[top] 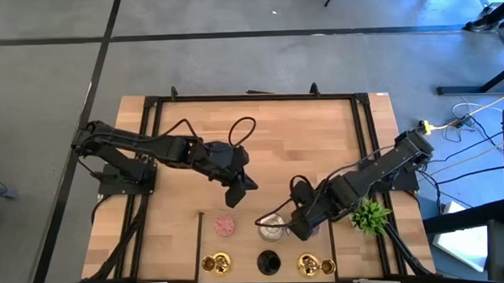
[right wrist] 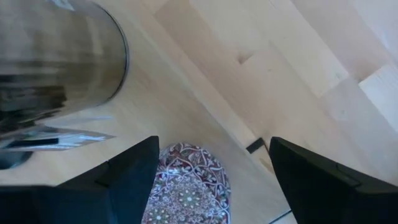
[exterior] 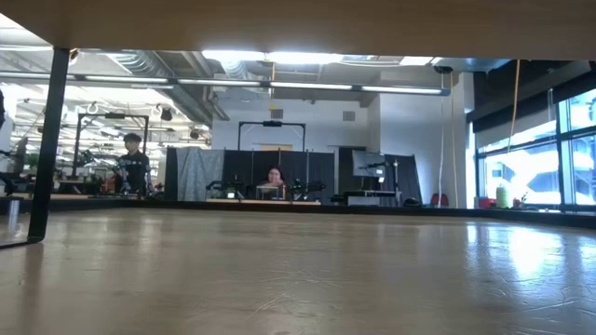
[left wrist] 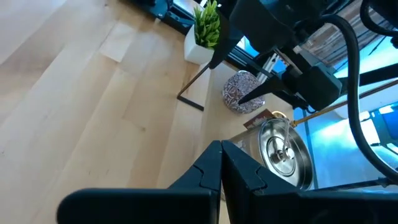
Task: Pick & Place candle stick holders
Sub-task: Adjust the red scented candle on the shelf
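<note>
The right gripper (top: 282,225) hung with fingers spread, low over the near table (top: 302,140), the silver holder (top: 273,231) just beside its tips and the pink holder (top: 225,224) left of that. The left gripper (top: 239,189), closed and empty, waited farther back.

We see a wooden table (top: 261,150) with a black frame (top: 250,98) along its edges, and a small green plant (top: 371,215) standing near its right side. Beyond it, one person stands and another sits in the room among desks.
</note>
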`<state>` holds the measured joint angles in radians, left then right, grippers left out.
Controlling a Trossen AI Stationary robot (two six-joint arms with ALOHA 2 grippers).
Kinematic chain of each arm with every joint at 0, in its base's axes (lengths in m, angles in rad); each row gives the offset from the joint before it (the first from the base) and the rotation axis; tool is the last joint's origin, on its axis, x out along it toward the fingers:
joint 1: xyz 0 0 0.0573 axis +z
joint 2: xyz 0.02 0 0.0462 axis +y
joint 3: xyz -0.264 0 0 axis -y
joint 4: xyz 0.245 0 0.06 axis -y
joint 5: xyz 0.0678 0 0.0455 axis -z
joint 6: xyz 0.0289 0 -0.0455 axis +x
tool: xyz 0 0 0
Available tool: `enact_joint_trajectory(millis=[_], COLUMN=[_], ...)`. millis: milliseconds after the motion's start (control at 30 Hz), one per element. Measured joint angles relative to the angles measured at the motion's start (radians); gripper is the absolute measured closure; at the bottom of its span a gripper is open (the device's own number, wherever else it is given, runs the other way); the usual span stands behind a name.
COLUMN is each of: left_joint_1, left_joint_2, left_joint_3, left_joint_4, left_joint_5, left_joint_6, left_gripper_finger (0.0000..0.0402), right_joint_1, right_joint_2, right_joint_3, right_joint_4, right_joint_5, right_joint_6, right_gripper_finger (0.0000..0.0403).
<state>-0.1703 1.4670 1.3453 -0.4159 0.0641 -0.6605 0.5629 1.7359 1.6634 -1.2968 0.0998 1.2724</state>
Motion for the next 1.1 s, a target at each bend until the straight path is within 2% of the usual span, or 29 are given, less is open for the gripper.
enact_joint_trajectory(millis=[267,700,867,1100], left_joint_1=[0.0,0.0,0.0,0.0], left_joint_2=[0.0,0.0,0.0,0.001], left_joint_3=[0.0,0.0,0.0,0.0], left_joint_4=[0.0,0.0,0.0,0.0], left_joint_5=[0.0,-0.014,-0.014,-0.019], left_joint_6=[0.001,0.002,0.002,0.011], left_gripper_finger=[0.04,0.04,0.04,0.04], right_joint_1=[0.001,0.001,0.0,-0.008], right_joint_2=[0.0,0.0,-0.017,-0.085], right_joint_3=[0.0,0.0,0.0,0.002], right_joint_4=[-0.069,-0.066,-0.122,-0.131], right_joint_5=[-0.06,-0.028,-0.085,0.043], right_joint_6=[-0.002,-0.005,-0.024,0.039], right_gripper_finger=[0.0096,0.0096,0.0097,0.0125])
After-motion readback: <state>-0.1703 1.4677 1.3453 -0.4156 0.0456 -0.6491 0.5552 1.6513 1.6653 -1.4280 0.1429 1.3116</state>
